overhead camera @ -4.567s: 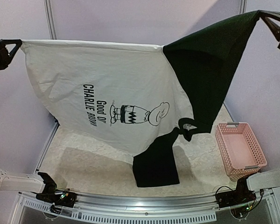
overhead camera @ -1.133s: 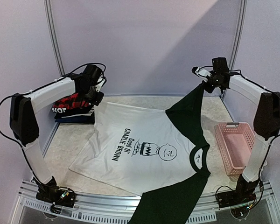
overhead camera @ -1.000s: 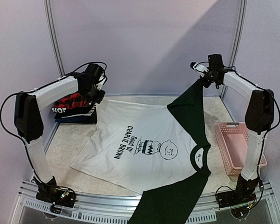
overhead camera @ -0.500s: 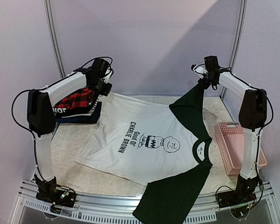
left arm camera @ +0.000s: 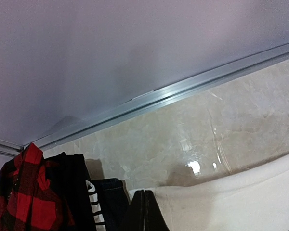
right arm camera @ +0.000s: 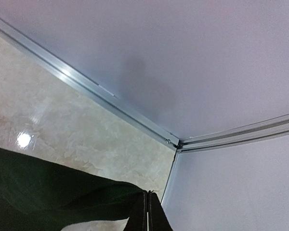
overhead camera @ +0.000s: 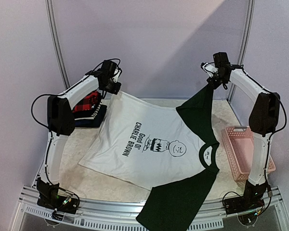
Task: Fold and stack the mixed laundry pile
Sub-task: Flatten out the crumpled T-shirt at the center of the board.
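tee [overhead camera: 135,126]: matt cloth | table [overhead camera: 101,185]: glossy marble-look | basket [overhead camera: 250,154]: plastic, seemingly matt

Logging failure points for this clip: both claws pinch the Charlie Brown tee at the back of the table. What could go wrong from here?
The white tee has its near dark sleeve hanging over the table's front rail; once released, it might drag the shirt off.
The left claw holds the hem beside the folded stack; lowering there could knock or cover it.
The right claw grips only the far sleeve, so the tee may land skewed.
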`<control>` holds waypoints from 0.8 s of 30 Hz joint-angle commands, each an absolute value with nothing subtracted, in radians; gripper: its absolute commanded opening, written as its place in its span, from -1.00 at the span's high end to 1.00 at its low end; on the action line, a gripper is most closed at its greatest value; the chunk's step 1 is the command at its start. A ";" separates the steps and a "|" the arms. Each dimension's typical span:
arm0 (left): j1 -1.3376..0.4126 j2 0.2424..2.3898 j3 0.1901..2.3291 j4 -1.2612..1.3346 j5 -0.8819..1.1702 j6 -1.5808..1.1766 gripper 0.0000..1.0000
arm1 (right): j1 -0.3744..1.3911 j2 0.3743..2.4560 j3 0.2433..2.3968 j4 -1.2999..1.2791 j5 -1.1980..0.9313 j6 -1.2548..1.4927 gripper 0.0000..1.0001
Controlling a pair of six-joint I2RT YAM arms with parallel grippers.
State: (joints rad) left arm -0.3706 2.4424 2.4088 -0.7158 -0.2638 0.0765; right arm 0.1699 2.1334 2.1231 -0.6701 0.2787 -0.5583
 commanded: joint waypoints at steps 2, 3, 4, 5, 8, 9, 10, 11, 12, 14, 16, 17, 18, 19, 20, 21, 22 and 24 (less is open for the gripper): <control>-0.335 2.479 2.470 -0.682 -0.231 0.070 1.00 | 0.169 2.238 2.258 -0.663 0.350 -0.527 1.00; -0.335 2.481 2.472 -0.681 -0.229 0.073 1.00 | 0.170 2.257 2.276 -0.668 0.356 -0.521 1.00; -0.335 2.483 2.471 -0.682 -0.229 0.076 1.00 | 0.169 2.265 2.289 -0.674 0.360 -0.517 1.00; -0.334 2.483 2.468 -0.686 -0.224 0.077 1.00 | 0.169 2.271 2.293 -0.682 0.353 -0.512 1.00; -0.335 2.471 2.440 -0.699 -0.177 0.083 1.00 | 0.171 2.250 2.273 -0.732 0.313 -0.490 1.00; -0.335 2.464 2.427 -0.705 -0.157 0.085 1.00 | 0.171 2.240 2.260 -0.754 0.288 -0.484 1.00; -0.335 2.456 2.413 -0.709 -0.136 0.086 1.00 | 0.172 2.220 2.238 -0.774 0.269 -0.474 1.00; -0.336 2.447 2.397 -0.709 -0.125 0.086 1.00 | 0.172 2.204 2.213 -0.797 0.245 -0.464 1.00; -0.338 2.434 2.378 -0.708 -0.117 0.086 1.00 | 0.173 2.180 2.181 -0.808 0.224 -0.457 1.00; -0.339 2.410 2.339 -0.710 -0.105 0.086 1.00 | 0.176 2.122 2.114 -0.829 0.178 -0.427 1.00; -0.336 2.386 2.296 -0.716 -0.086 0.087 1.00 | 0.184 2.074 2.058 -0.860 0.136 -0.399 1.00; -0.337 2.378 2.284 -0.721 -0.079 0.090 1.00 | 0.189 2.048 2.036 -0.877 0.119 -0.382 1.00; -0.337 2.372 2.262 -0.729 -0.068 0.095 1.00 | 0.192 2.033 2.018 -0.894 0.096 -0.369 1.00; -0.337 2.366 2.247 -0.736 -0.065 0.101 1.00 | 0.194 2.014 2.000 -0.910 0.073 -0.357 1.00; -0.336 2.360 2.230 -0.738 -0.072 0.107 1.00 | 0.196 1.995 1.982 -0.923 0.050 -0.338 1.00; -0.335 2.355 2.213 -0.736 -0.083 0.111 1.00 | 0.197 1.984 1.971 -0.935 0.030 -0.326 1.00; -0.334 2.352 2.200 -0.732 -0.094 0.114 1.00 | 0.197 1.969 1.960 -0.943 0.016 -0.312 1.00; -0.328 2.355 2.188 -0.723 -0.103 0.119 1.00 | 0.198 1.943 1.938 -0.950 -0.005 -0.289 1.00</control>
